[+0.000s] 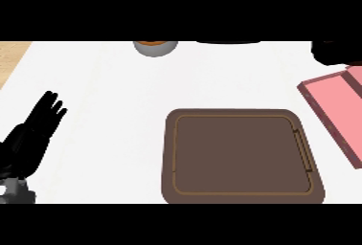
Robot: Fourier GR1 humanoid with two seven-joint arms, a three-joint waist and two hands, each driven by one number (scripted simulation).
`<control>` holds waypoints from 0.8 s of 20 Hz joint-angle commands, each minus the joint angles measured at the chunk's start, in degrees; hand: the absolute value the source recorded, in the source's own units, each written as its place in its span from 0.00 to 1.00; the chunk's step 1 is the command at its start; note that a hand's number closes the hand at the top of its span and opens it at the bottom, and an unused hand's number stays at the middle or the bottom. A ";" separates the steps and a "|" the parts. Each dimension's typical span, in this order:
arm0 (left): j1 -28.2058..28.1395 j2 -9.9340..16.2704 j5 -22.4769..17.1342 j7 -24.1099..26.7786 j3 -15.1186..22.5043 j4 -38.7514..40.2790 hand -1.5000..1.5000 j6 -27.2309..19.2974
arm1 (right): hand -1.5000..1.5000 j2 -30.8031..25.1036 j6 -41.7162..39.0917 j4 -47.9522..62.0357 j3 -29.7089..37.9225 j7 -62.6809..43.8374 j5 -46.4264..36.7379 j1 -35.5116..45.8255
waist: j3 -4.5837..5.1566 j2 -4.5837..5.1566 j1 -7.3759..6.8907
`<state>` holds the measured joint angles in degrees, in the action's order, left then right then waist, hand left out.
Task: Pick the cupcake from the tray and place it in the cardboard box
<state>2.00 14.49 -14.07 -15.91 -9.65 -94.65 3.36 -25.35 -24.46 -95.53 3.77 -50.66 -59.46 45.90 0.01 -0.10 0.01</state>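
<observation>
Head view: white table, wood strip at the far left edge. Brown tray sits at about 4 o'clock from the view's centre, its raised rim showing, nothing lying on it. Pink cardboard box at 3 o'clock, cut off by the right edge, just beside the tray's upper right corner. Grey bowl or pot at 12 o'clock by the table's far edge, something orange in it, partly cut off; well apart from both tray and box. Left robot hand at 8 o'clock, fingers straight and pointing up, holding nothing, resting. A dark shape shows at 2 o'clock, top right corner; cannot tell what it is.
</observation>
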 commanded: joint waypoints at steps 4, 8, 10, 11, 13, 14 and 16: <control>0.61 1.22 -2.22 -2.71 -2.07 -1.48 0.50 1.41 | 1.00 -5.09 2.73 6.35 4.07 7.43 -0.36 -5.11 | -0.02 0.09 -0.25; -1.42 -1.03 0.93 0.91 -0.26 0.36 0.50 1.47 | 1.00 -8.23 5.53 10.90 7.76 14.00 1.41 -3.79 | 0.00 0.16 -0.29; 0.96 0.98 -1.74 2.64 -3.49 5.08 0.50 3.90 | 1.00 -7.44 10.18 10.26 8.58 16.17 1.01 -9.45 | 0.00 0.20 0.08; 0.16 -0.22 -0.39 2.45 -1.60 2.35 0.50 3.19 | 1.00 -6.53 13.90 16.48 7.90 18.44 0.07 -7.41 | -0.01 0.26 -0.44; 4.00 -1.44 2.17 1.29 -0.57 4.99 0.50 0.05 | 1.00 -8.72 10.73 17.29 10.15 19.49 2.26 -5.63 | 0.00 0.21 -0.11; 0.14 1.12 -1.67 1.13 -3.54 2.59 0.50 4.11 | 1.00 -6.60 15.10 19.52 9.01 19.89 0.56 -6.69 | -0.01 0.20 -0.52; -0.34 -0.31 -0.30 -0.71 -1.76 -0.21 0.50 2.04 | 1.00 -6.01 20.43 20.96 10.23 24.68 1.02 -13.15 | -0.05 0.20 -0.43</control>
<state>2.35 14.06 -14.10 -15.29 -11.09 -93.17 5.50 -32.05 -10.75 -78.92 12.63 -31.37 -58.47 37.46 0.00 0.08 -0.30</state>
